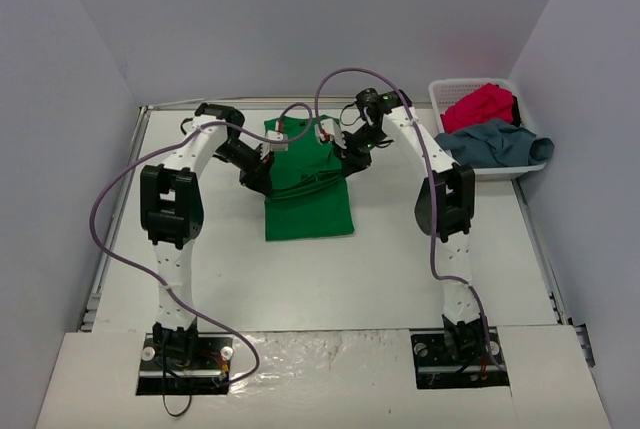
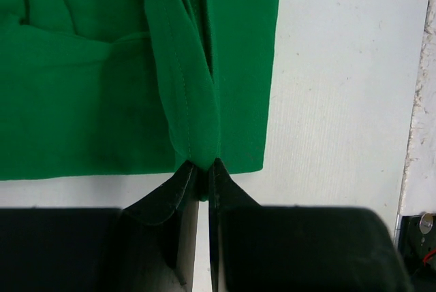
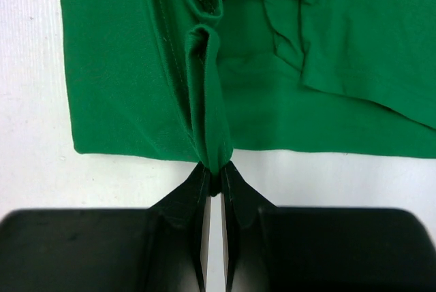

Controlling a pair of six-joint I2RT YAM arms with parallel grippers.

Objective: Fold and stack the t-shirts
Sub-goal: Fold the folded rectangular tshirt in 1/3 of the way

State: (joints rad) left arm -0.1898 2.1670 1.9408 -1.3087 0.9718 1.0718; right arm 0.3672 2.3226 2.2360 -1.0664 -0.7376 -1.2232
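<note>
Top external view: green t-shirt (image 1: 308,211) lies part-folded, a narrow strip, mid tabletop (image 1: 330,279), between both arms. Red t-shirt (image 1: 482,104) & grey-blue t-shirt (image 1: 495,142) sit heaped in the basket (image 1: 446,87) at far right, grey-blue one spilling over the rim.

Left fingers (image 2: 182,184): closed to a sliver, nipping a ridge of green cloth at the hem. Right fingers (image 3: 193,187): same, pinched on a bunched pleat at the edge.

Risks, as I judge them:
- Grip is at the very tips w/ little cloth in it, so a quick lift may pull it free.
- Can't tell how many layers each pinch holds. If top layer only, the fold opens.
- Uneven pull btwn arms gives a skewed crease.
- Bunched pleats may set as wrinkles.
</note>
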